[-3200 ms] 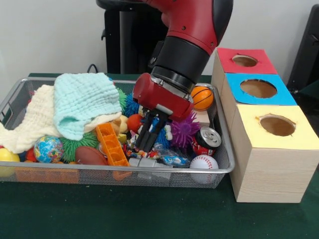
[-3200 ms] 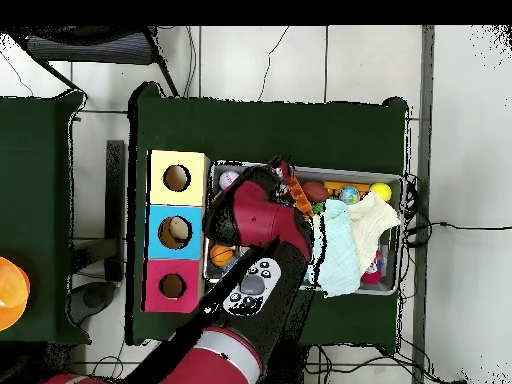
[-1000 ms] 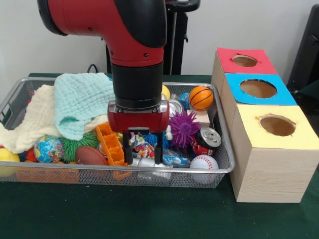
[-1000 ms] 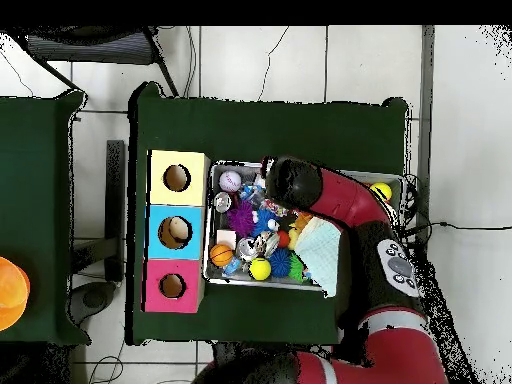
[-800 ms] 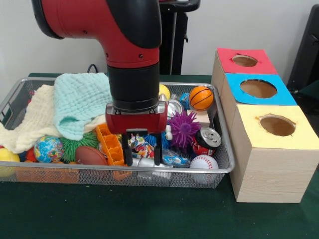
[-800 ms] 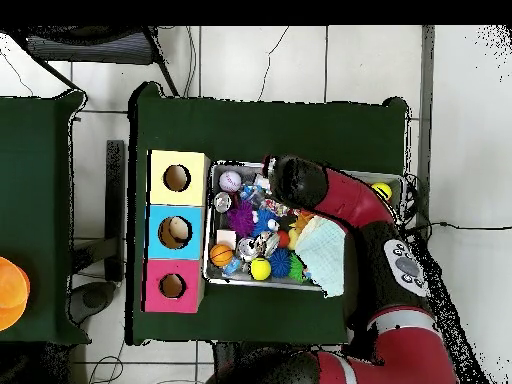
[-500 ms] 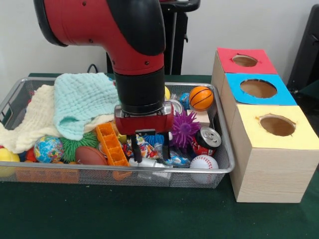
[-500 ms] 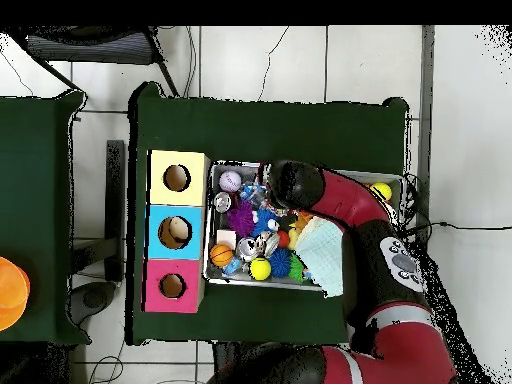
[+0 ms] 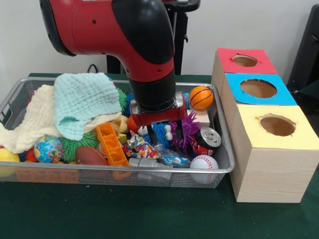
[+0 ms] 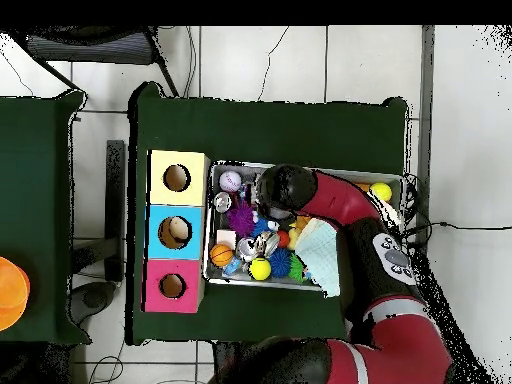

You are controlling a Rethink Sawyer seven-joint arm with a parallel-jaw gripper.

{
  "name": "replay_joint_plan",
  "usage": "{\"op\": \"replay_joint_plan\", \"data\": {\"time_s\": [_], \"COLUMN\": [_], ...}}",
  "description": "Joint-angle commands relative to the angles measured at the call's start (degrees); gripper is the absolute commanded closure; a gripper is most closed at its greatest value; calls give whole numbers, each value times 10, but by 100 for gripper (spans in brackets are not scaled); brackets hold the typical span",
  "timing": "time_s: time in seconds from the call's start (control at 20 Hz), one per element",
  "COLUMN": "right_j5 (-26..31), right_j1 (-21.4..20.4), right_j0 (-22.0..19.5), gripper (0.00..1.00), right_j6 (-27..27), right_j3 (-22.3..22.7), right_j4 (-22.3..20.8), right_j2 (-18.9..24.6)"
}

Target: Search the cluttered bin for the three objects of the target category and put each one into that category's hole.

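Note:
My gripper (image 9: 162,138) is down inside the wire bin (image 9: 164,172), open, with its black fingers (image 9: 178,134) on either side of a blue spiky ball (image 9: 159,133). A purple spiky ball (image 9: 188,127) touches its side, and a colourful wrapper (image 9: 140,146) lies just in front. Nothing is lifted. A small basketball (image 9: 202,97), a baseball (image 9: 203,162), a globe ball (image 9: 48,148) and a brown football (image 9: 88,155) lie in the bin. At the right stand the red (image 9: 244,60), blue (image 9: 258,88) and yellow (image 9: 277,125) hole boxes. In the overhead view the arm (image 10: 330,200) hides the gripper.
A mint towel (image 9: 82,102) and a cream towel (image 9: 30,122) cover the bin's left half. An orange block (image 9: 112,144), a soda can (image 9: 206,139) and a green spiky ball (image 9: 77,143) also lie in the bin. Overhead, the boxes (image 10: 176,232) stand left of the bin (image 10: 310,167).
The gripper has moved from over the wrapper near the bin's front rim to the right and farther back, and it now stands lower around the blue spiky ball.

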Motion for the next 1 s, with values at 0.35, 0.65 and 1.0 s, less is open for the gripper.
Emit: {"op": "replay_joint_plan", "data": {"time_s": [0.35,0.65,1.0], "right_j5": [-57,-71,-78], "right_j1": [19,19,39], "right_j0": [-56,-57,-47], "gripper": [0,0,0], "right_j6": [-60,-38,-22], "right_j3": [34,27,-1], "right_j4": [-45,-69,-102], "right_j2": [118,119,82]}}
